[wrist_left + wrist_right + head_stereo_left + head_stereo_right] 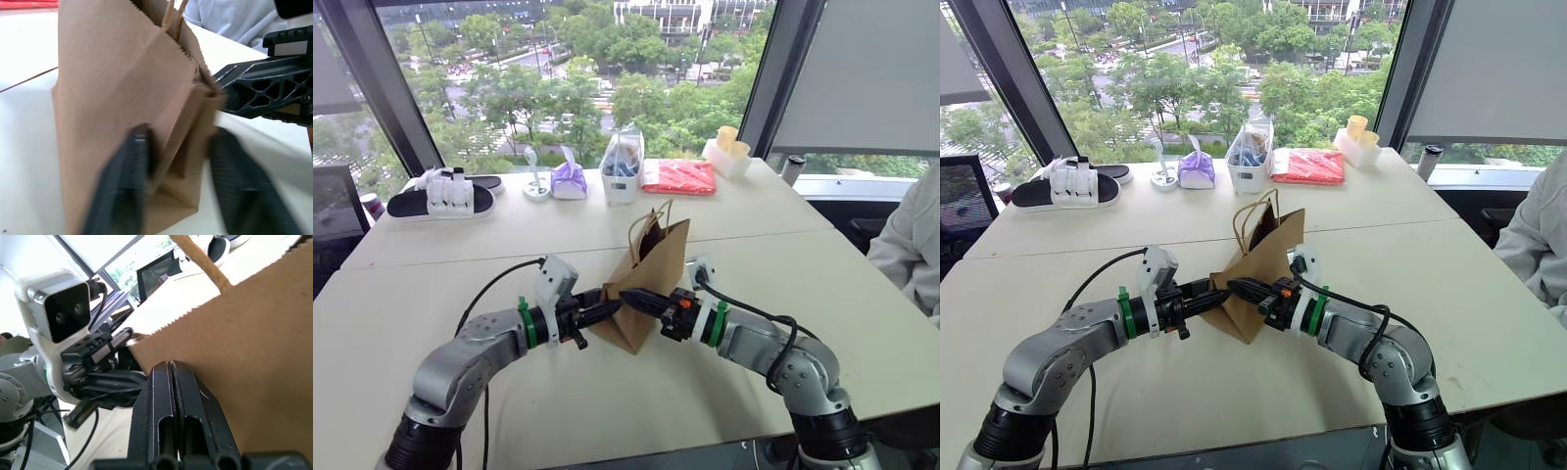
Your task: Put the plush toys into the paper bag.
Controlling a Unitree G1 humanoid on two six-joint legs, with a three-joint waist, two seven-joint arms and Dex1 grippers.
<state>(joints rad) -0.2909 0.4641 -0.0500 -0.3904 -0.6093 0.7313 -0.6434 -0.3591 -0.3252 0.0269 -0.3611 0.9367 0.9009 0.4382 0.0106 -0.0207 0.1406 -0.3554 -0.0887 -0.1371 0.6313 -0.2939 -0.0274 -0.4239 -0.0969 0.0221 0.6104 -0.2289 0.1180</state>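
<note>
- Left gripper [607, 311] is pinching the bag [651, 269] edge from 9 o'clock.
- Right gripper [628, 294] is shut and empty against the bag's side from 3 o'clock.
- Bag is tilting on the table [862, 294].

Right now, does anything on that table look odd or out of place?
Yes: the paper bag sits tilted and creased, between the left gripper and right gripper. A pair of sandals also lies on the table.

Two silver-grey jointed arms, left arm [460, 367] and right arm [783, 357], green ring at each wrist, white camera block [553, 279] above the left wrist, black cables looping along both forearms, black two-finger grippers with lattice-patterned fingers [264, 93], orange mark near the right wrist.
</note>
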